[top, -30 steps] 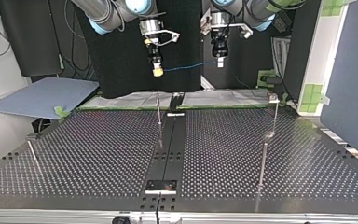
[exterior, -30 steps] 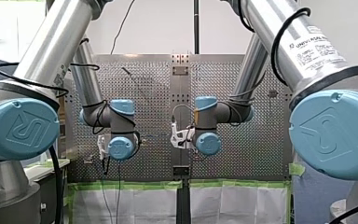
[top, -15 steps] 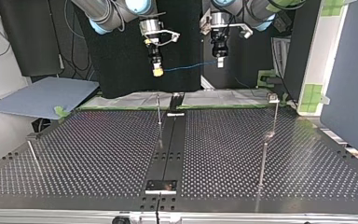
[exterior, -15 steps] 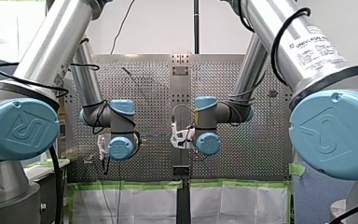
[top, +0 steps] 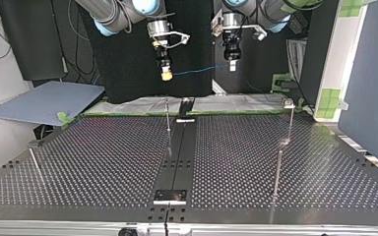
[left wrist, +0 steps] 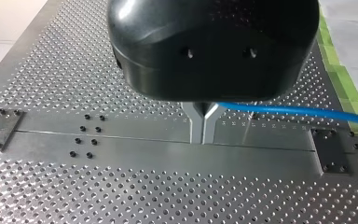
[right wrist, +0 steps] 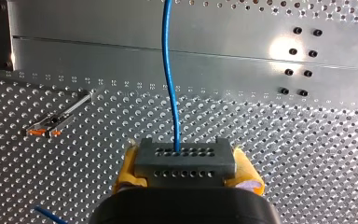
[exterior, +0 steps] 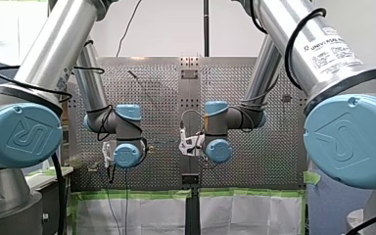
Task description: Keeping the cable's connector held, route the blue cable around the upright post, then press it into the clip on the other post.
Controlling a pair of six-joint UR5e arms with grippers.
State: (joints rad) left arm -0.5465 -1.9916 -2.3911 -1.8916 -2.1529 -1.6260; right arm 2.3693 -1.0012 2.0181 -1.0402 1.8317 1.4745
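Pre-routing, your right claw (top: 166, 74) clamped the connector (right wrist: 185, 161), left claw (left wrist: 204, 122) pinched the cable (left wrist: 289, 111); descent to the post (top: 168, 118) looked next.

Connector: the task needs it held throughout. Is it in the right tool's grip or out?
In. The grey connector sits between the yellow pads of my right tool, the blue cable leaving its front.

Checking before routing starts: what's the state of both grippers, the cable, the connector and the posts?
right gripper: jaws shut on the connector.
connector: held, cable leaving it.
left gripper: jaws shut on the blue cable.
blue cable: strung in the air between the grippers, round no post.
centre post: upright, bare.
capped post: upright, no cable on it.
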